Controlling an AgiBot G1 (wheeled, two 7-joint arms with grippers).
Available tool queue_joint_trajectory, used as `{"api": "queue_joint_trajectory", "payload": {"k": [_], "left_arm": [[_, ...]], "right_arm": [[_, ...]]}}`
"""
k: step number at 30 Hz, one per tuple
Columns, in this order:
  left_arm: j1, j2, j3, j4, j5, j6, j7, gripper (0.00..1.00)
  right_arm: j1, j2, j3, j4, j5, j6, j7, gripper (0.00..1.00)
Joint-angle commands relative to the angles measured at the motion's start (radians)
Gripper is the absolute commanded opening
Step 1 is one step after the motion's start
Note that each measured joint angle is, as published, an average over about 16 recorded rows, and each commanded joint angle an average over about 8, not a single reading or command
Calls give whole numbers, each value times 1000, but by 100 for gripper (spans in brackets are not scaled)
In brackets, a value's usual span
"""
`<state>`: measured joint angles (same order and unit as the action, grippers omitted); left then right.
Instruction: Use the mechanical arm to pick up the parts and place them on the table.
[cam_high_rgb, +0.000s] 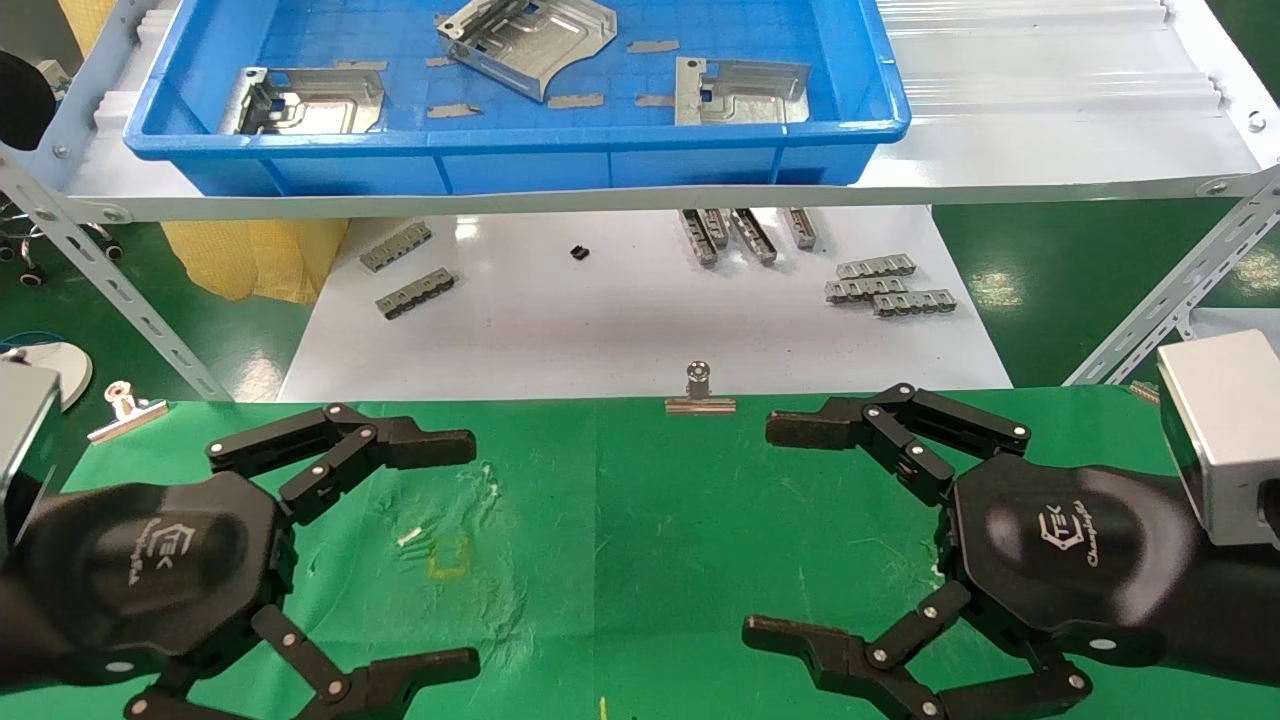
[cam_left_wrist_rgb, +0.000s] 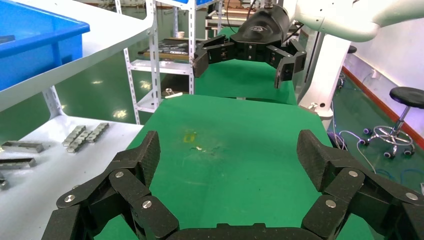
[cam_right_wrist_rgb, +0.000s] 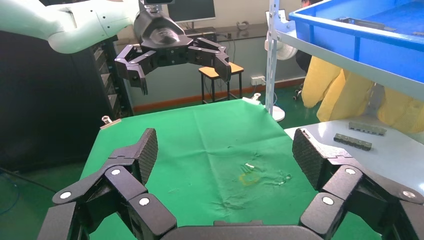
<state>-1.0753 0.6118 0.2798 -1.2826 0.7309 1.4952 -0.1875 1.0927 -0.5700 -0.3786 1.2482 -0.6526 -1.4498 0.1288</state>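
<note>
Three silver stamped parts lie in the blue bin on the shelf: one at the left (cam_high_rgb: 305, 100), one tilted in the middle (cam_high_rgb: 530, 40), one at the right (cam_high_rgb: 740, 92). Both black two-fingered grippers hover well above the green table (cam_high_rgb: 640, 520), palms facing each other. My left gripper (cam_high_rgb: 466, 555) (cam_left_wrist_rgb: 230, 155) is open with nothing in it, near the yellow square mark (cam_high_rgb: 447, 557). At the table's right side, the right gripper (cam_high_rgb: 765, 530) (cam_right_wrist_rgb: 226, 150) is also open and empty. Neither touches a part.
The blue bin (cam_high_rgb: 520, 150) sits on a white ribbed shelf (cam_high_rgb: 1050, 120) above a white board (cam_high_rgb: 620, 320) that carries grey slotted strips (cam_high_rgb: 890, 283). Binder clips (cam_high_rgb: 699, 392) (cam_high_rgb: 125, 410) grip the cloth's far edge. Slanted shelf braces (cam_high_rgb: 110, 290) (cam_high_rgb: 1170, 300) flank the board.
</note>
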Motion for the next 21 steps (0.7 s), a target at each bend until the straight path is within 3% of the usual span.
{"api": "queue_joint_trajectory", "payload": {"k": [1,21], "left_arm": [[0,0,0,0,0,0,0,100],[0,0,0,0,0,0,0,100]], "right_arm": [[0,0,0,0,0,0,0,0],[0,0,0,0,0,0,0,0]]}}
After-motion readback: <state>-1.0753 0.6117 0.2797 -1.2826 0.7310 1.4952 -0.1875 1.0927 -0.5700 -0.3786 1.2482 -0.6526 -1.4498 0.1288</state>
